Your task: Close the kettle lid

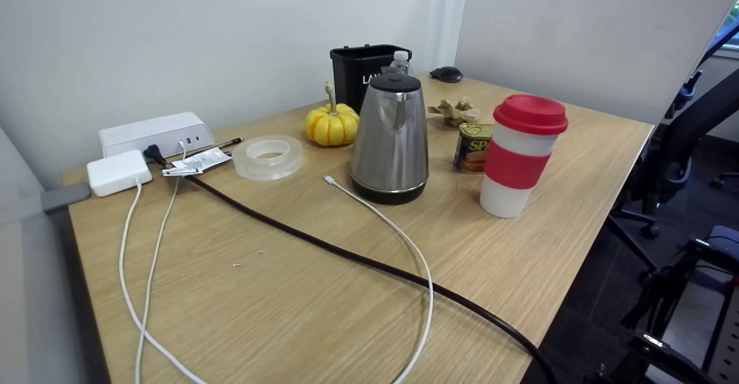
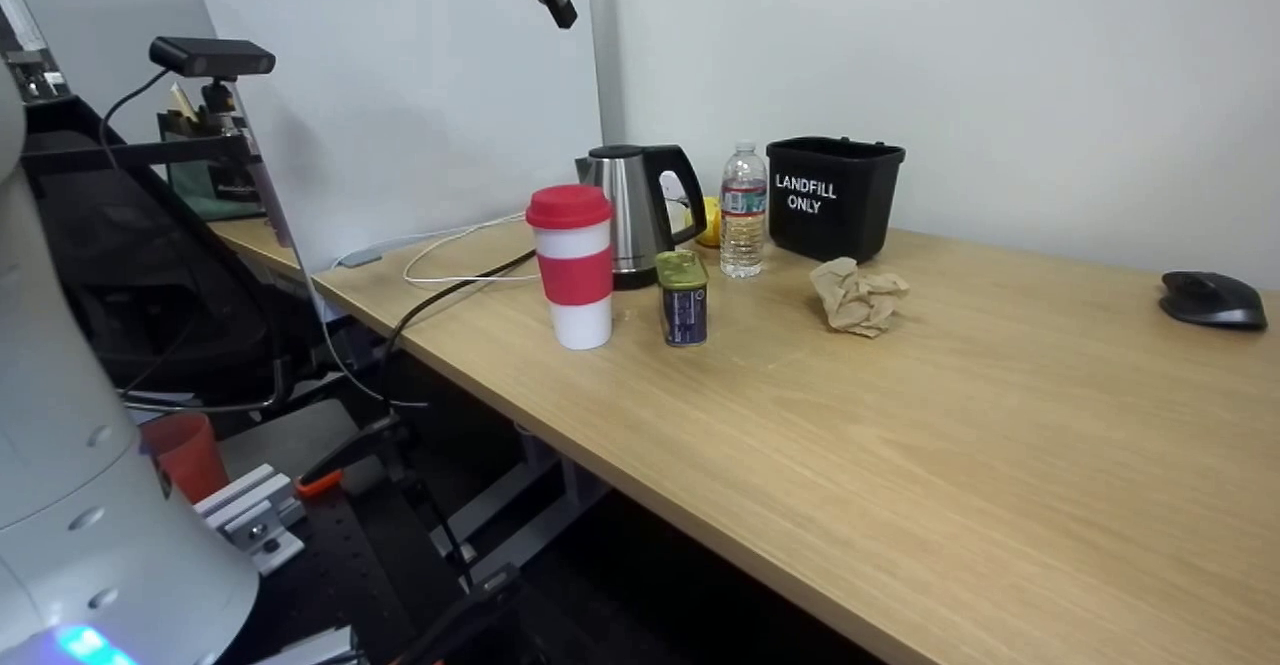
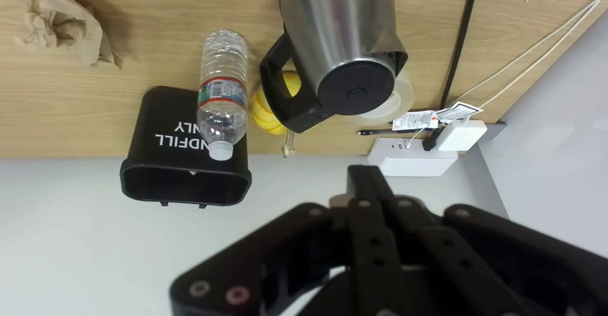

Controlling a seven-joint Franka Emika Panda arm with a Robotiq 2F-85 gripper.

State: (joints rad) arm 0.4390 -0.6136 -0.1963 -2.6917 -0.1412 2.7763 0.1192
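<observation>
The brushed-steel kettle (image 1: 389,141) stands upright on the table in both exterior views (image 2: 630,210), and it also shows in the wrist view (image 3: 337,21). Its round black lid (image 1: 395,82) lies flat and level in the kettle's top; it shows as a full black disc in the wrist view (image 3: 356,88). The black handle (image 2: 688,180) points toward the bottle. My gripper (image 3: 370,171) is shut with its fingertips together and nothing between them. In an exterior view the gripper (image 2: 563,10) hangs in the air well above the kettle, apart from it.
A white cup with red lid (image 2: 570,275) and a green-topped can (image 2: 683,300) stand beside the kettle. A water bottle (image 2: 743,215), black bin (image 2: 830,200), yellow pumpkin (image 1: 332,124) and tape roll (image 1: 268,159) are near. A black cable (image 1: 323,244) crosses the table.
</observation>
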